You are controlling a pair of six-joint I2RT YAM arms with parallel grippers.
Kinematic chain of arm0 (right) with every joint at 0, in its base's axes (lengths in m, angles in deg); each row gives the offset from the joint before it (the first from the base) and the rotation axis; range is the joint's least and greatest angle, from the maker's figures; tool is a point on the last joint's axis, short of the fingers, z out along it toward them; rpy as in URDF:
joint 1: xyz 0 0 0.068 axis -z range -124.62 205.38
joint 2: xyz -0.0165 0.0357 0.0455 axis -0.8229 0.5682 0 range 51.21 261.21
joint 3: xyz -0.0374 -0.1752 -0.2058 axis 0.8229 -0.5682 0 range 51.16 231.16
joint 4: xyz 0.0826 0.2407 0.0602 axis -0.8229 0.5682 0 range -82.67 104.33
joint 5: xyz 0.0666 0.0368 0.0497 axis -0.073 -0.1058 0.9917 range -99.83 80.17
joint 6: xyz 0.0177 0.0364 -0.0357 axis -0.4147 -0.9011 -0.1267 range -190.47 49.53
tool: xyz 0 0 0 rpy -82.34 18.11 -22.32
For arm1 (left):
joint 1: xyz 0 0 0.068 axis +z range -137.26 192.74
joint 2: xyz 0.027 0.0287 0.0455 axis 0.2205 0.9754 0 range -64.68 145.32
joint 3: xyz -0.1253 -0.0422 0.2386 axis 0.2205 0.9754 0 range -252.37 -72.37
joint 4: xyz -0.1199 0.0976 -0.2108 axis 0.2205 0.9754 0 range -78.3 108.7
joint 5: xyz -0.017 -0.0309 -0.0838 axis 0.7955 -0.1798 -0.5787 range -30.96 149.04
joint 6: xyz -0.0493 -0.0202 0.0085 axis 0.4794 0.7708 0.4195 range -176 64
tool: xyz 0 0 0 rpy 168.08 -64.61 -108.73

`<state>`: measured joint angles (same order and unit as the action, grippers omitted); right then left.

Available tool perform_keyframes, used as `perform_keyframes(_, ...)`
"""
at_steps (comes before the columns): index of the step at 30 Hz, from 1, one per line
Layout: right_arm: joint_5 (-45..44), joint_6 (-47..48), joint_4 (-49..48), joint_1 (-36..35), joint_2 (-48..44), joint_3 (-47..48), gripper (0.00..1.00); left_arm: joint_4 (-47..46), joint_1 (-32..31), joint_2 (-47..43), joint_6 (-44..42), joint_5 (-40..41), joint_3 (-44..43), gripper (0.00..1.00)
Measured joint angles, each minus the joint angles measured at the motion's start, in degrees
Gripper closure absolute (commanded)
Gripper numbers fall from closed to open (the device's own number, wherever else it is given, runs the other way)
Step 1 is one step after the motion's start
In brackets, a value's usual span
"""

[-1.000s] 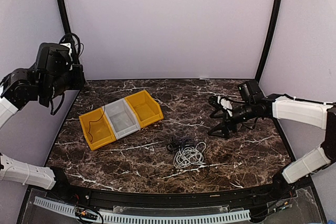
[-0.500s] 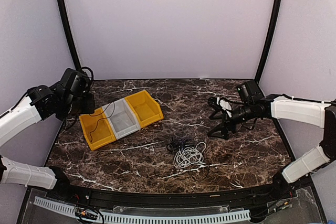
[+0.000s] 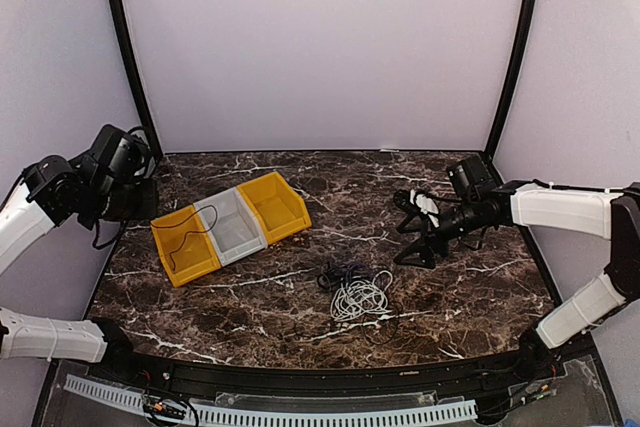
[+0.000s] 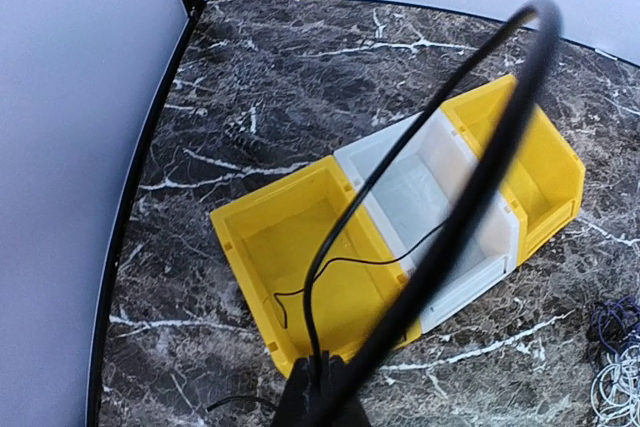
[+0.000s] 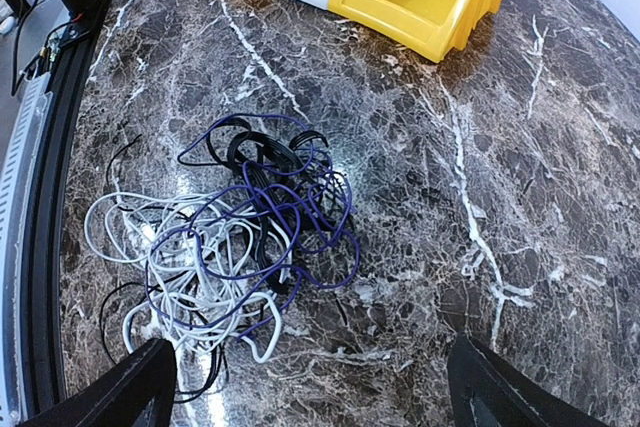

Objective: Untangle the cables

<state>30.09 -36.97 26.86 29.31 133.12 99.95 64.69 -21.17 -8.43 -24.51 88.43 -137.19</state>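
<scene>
Left gripper [image 4: 318, 392] clamped on thin black cable [image 4: 470, 197], whose tail trails into the yellow plastic bin [image 4: 228, 232]. Tangle of white, purple and black cords [image 5: 230, 247] lies mid-table; right gripper [image 5: 318, 387] spread wide above it. Step, as judged: binning one freed cable. Next: release over the bin, then pick one loose strand.

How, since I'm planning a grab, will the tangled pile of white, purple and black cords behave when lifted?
Probably floppy: the tangled pile of thin cords lies in limp loops on the dark marble table. Likely light, though interlocked strands would probably rise as one clump.

Cables [image 3: 358, 295] wht/blk/purple, bins [image 3: 232, 230] yel-gry-yel, table [image 3: 480, 287] dk marble w/ wht veins.
</scene>
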Motion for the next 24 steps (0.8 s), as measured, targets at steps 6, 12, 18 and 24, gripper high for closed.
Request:
perform_keyframes(6, 0.3, 0.2, 0.0, 0.0, 0.0, 0.0, 0.04, 8.0, 0.0, -1.9, 2.5, 3.6, 0.0, 1.0)
perform_keyframes(12, 0.6, 0.3, 0.2, 0.0, 0.0, 0.0, 0.04, 10.9, 0.5, 3.6, 3.3, 6.9, 0.0, 1.0)
perform_keyframes(18, 0.6, 0.3, 0.2, 0.0, -0.5, 0.0, 0.04, 9.9, 1.8, 10.8, 3.0, 11.6, 0.0, 1.0)
perform_keyframes(24, 1.0, 0.5, 0.2, 0.0, -0.9, 0.0, 0.04, -1.4, 3.1, 13.5, -0.5, 8.9, 0.6, 1.0)
